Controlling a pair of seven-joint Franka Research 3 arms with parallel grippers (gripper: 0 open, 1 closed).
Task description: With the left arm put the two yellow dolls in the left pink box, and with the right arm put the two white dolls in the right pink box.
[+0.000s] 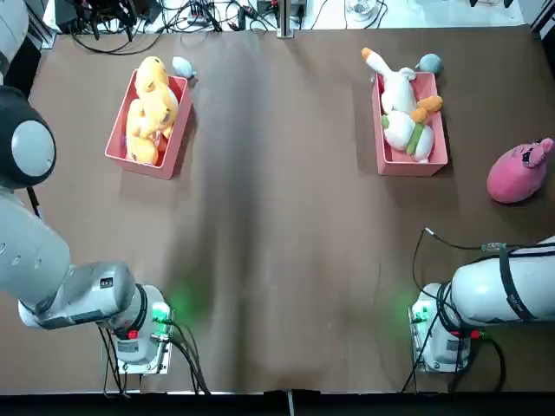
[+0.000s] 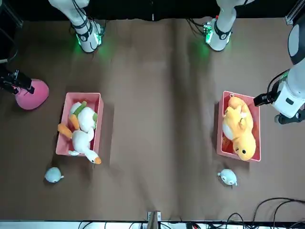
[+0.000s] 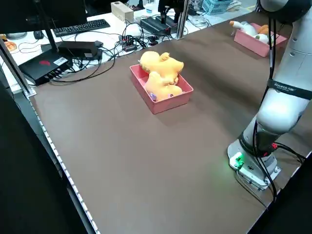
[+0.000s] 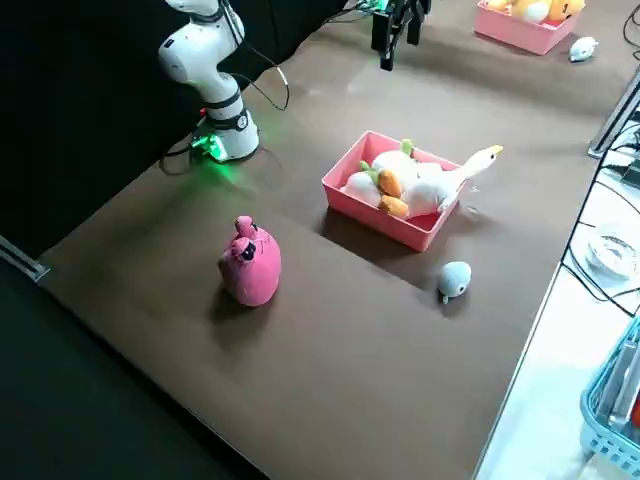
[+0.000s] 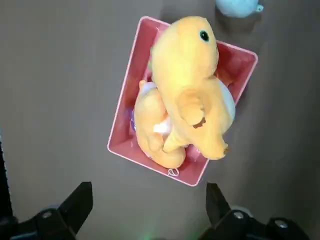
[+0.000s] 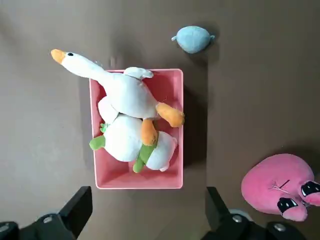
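Observation:
Two yellow dolls lie stacked inside the left pink box. In the left wrist view the larger yellow doll rests over the smaller one. My left gripper hovers high above that box, open and holding nothing. Two white dolls fill the right pink box: a goose whose neck hangs over the rim, and a doll with green parts. High above this box my right gripper is open with nothing in it.
A round pink doll sits on the table to the right of the right box. A small blue-grey doll lies behind the left box and another behind the right box. Cables run along the far table edge.

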